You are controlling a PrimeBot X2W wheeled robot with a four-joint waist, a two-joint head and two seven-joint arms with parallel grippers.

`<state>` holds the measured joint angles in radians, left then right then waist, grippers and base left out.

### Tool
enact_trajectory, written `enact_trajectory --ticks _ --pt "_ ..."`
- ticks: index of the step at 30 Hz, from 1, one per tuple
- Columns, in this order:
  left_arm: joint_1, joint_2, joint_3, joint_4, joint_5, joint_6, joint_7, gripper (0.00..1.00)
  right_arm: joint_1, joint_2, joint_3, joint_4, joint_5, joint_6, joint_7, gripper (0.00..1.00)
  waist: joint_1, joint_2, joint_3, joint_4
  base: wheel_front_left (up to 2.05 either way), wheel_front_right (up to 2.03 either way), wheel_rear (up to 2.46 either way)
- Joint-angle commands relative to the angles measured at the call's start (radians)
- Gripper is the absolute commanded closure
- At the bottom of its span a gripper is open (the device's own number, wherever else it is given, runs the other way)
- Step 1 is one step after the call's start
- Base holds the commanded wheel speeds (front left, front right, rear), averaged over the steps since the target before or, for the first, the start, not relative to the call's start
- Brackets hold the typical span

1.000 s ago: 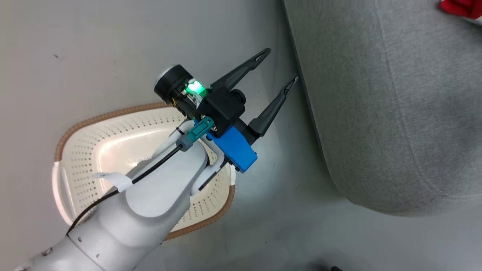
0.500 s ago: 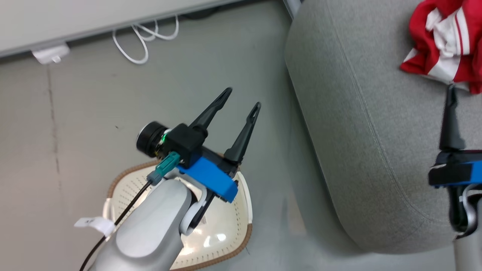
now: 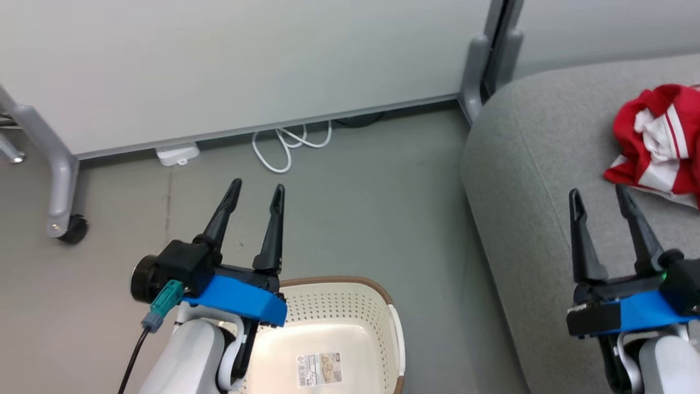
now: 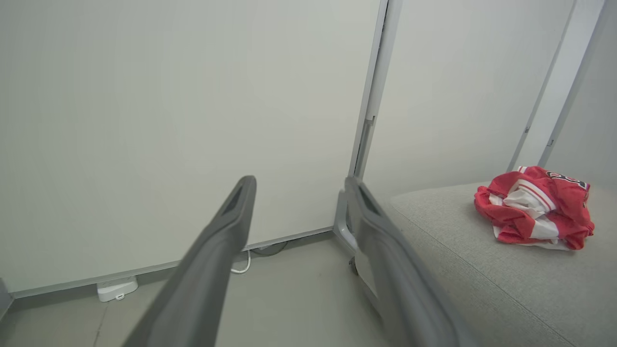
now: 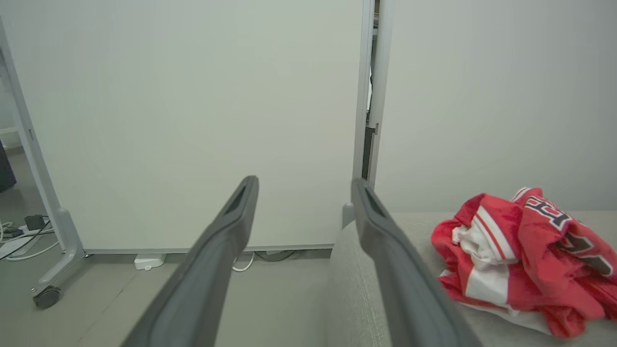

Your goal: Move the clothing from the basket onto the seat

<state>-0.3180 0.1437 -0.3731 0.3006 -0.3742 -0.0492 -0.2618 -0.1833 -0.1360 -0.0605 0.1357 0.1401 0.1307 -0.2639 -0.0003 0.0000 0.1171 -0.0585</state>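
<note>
Mara: Head camera has tipped up since a second ago, so most of the shift belongs to the view, not the things. What did move is the left gripper (image 3: 258,184). It slanted toward the upper right over the basket (image 3: 339,279) and now points straight up the frame at lower left. The right gripper (image 3: 597,190) has come in at lower right.

Joss: Both pincers spread?

Mara: Wide and empty, both. The basket's visible floor carries just a paper label (image 3: 320,369). Its near part is cut off by the frame edge and the left forearm, so a last garment there can't be ruled out.

Joss: And the clothing (image 3: 653,148)?

Mara: Bunched red and white on the seat (image 3: 536,164), at the right edge of the frame, beyond the right gripper's tips and apart from them.

Joss: Risk?

Mara: Probably stopping with something left hidden in the basket. Driven forward, the right gripper could also snag the pile and drag it toward the seat's rounded edge. Farther back, the white cable (image 3: 290,145) by the wall was out of frame a second ago.
</note>
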Motion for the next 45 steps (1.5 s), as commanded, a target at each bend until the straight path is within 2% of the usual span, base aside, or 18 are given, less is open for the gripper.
enact_trajectory --ticks 1,10,17,29,44,45 --pt "0.028 -0.007 0.025 -0.014 0.019 0.004 -0.005 0.0 0.032 0.008 0.005 -0.013 -0.01 0.0 -0.001 0.0 0.0003 0.0 -0.038 0.038 0.0 0.0 0.0" --pt "0.159 -0.036 0.16 -0.07 0.11 -0.002 -0.005 0.0 0.127 0.047 -0.007 -0.051 -0.037 0.0 -0.001 0.0 0.0003 0.0 -0.095 0.068 0.0 0.0 0.0" --pt "0.238 -0.061 0.248 -0.114 0.16 -0.015 -0.005 0.0 0.167 0.068 -0.025 -0.03 -0.031 0.0 -0.001 0.0 0.0003 0.0 -0.108 0.077 0.0 0.0 0.0" --pt "0.271 -0.085 0.303 -0.103 0.209 -0.046 -0.005 0.0 0.173 0.085 -0.009 0.015 -0.019 0.0 -0.001 0.0 0.0003 0.0 -0.11 0.084 0.0 0.0 0.0" --pt "0.271 -0.093 0.323 -0.094 0.222 -0.055 -0.005 0.0 0.166 0.087 0.017 0.031 -0.005 0.0 -0.001 0.0 0.0003 0.0 -0.108 0.093 0.0 0.0 0.0" --pt "0.271 -0.092 0.323 -0.093 0.217 -0.054 0.001 1.0 0.164 0.084 0.018 0.033 -0.006 0.0 0.0 1.0 0.0003 0.0 -0.107 0.093 0.0 0.0 0.0"
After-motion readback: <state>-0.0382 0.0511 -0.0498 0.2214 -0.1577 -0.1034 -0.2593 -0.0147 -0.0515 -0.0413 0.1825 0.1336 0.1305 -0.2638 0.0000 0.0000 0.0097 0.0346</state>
